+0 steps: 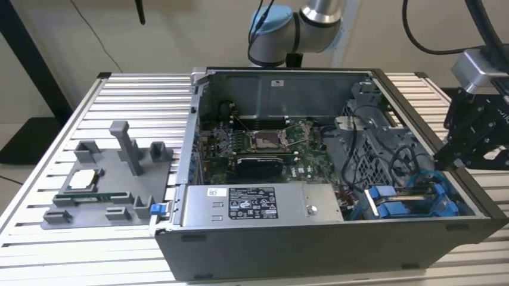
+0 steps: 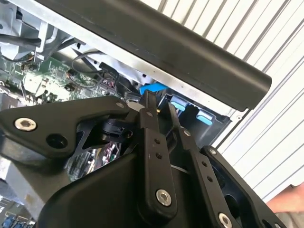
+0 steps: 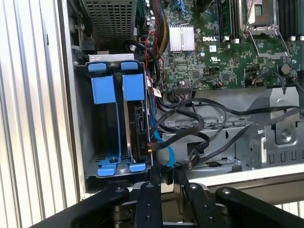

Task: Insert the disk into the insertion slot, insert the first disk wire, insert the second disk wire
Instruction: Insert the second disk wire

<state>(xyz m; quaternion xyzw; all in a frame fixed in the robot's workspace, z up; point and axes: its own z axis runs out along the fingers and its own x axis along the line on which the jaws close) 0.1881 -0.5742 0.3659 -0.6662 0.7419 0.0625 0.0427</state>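
Two blue caddies [image 3: 102, 88] sit side by side in the insertion slot [image 3: 80, 128], a grey metal cage in a corner of the open computer case [image 1: 318, 250] on the counter [image 1: 135, 101]. The disk [image 3: 139, 124] is in the caddy next to the black wires [image 3: 204, 126]. The gripper [image 3: 168, 172] hangs at the case's edge, close to the disk's near end. A blue wire [image 3: 167, 152] runs beside the disk toward the gripper. The gripper is spread, not pinching anything
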